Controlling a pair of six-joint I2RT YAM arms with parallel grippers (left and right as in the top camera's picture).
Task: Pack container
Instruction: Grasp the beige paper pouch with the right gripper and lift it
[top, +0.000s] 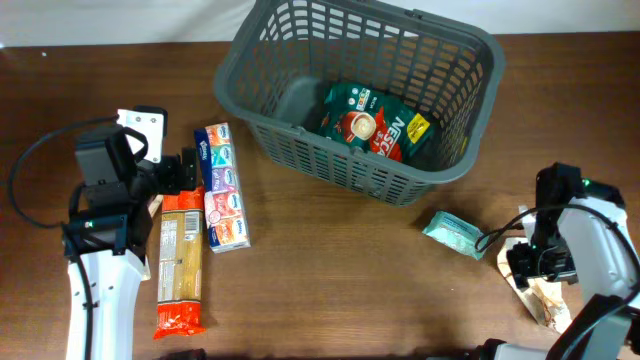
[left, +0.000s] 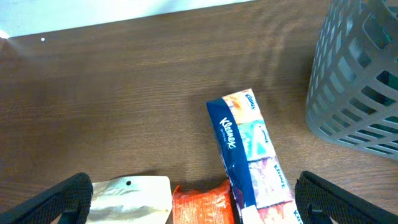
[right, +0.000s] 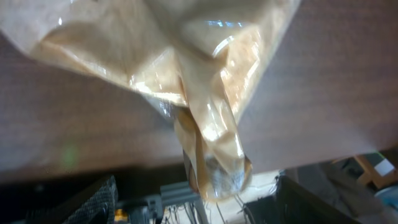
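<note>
Grey basket (top: 330, 160) sits far across the counter (top: 330, 260), coffee packet (top: 375, 122) inside. Left end effector (left: 199, 202) hangs open over a tissue pack (left: 249, 149); right end effector (right: 205, 200) gapes astride a tan bag (right: 205, 118).

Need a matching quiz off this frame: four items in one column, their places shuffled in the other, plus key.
Items
1. coffee packet
2. tissue pack
3. teal packet
4. long orange packet

Places
A. on the table, in front of the basket's right end
B. inside the basket
C. on the table, just left of the basket
D. on the table, farthest left of the four

Pairs: 1-B, 2-C, 3-A, 4-D
</note>
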